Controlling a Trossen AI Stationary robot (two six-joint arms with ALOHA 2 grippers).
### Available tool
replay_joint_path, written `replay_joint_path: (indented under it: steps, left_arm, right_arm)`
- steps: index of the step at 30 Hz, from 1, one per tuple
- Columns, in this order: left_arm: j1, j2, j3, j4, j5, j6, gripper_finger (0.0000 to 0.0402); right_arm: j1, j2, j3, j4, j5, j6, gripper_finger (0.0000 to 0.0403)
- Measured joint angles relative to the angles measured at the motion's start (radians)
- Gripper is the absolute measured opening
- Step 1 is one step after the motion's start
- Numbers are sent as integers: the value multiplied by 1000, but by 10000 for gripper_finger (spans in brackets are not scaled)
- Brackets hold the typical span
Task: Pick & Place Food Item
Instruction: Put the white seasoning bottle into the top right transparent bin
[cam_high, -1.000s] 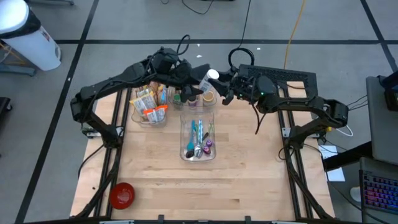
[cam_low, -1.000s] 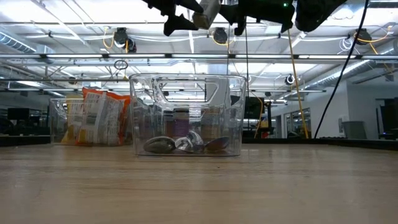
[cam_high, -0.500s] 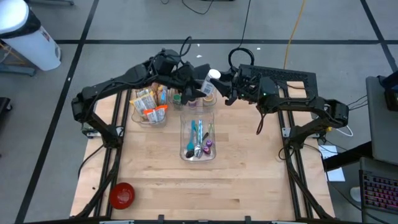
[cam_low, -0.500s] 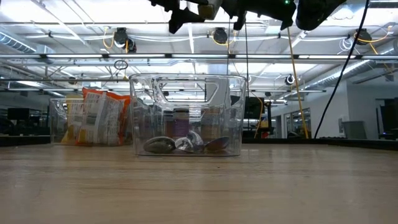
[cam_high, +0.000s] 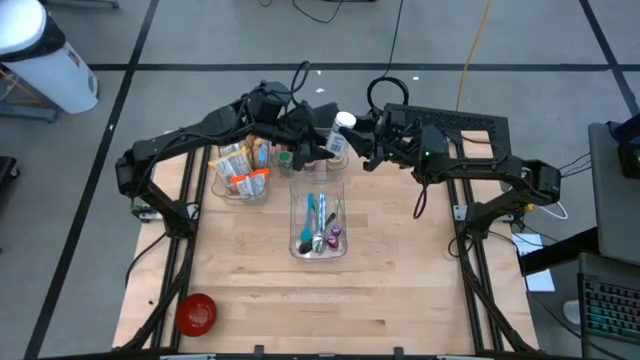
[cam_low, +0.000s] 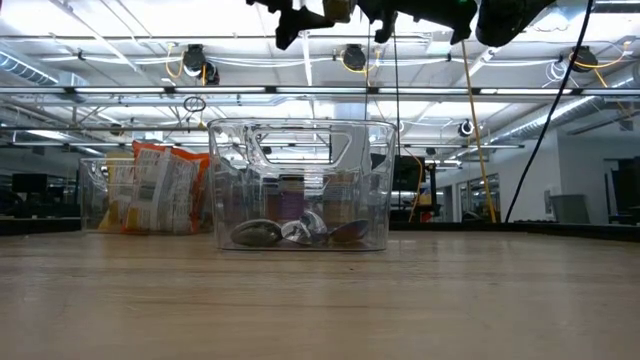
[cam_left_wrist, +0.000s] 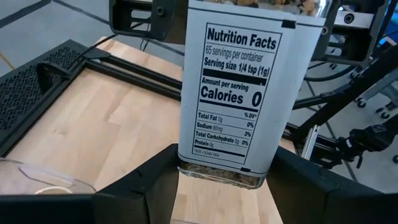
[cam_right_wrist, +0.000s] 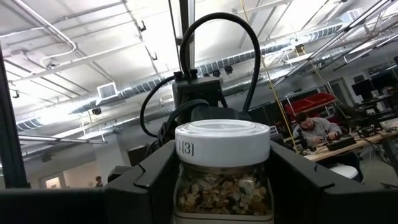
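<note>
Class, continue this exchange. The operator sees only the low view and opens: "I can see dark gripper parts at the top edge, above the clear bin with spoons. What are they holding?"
Observer: A spice jar with a white lid. The right gripper clamps it near the lid.
Operator: What is the left gripper doing?
Observer: The left gripper is closing around the same jar at its base, and a Nutrition Facts label faces its camera.
Operator: Where is this over the table?
Observer: From above, the jar hangs over the far edge of the table, beyond the clear bin of cutlery.
</note>
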Motion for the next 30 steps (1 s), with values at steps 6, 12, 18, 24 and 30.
replay_joint_path:
  steps: [6,12,18,24,30]
  left_arm:
    - [0,0,-1,33,87,-31,224]
    - [-6,0,-1,51,108,-46,224]
    - [-14,0,-1,85,112,-77,225]
    - [-26,0,-2,114,121,-91,226]
    - [-28,0,-2,115,122,-89,226]
  right_arm:
    - [1,0,1,19,-32,27,190]
    - [2,0,1,37,-57,43,190]
    - [1,0,1,44,-77,60,190]
    - [2,0,1,48,-84,75,190]
    - [10,0,1,49,-84,75,190]
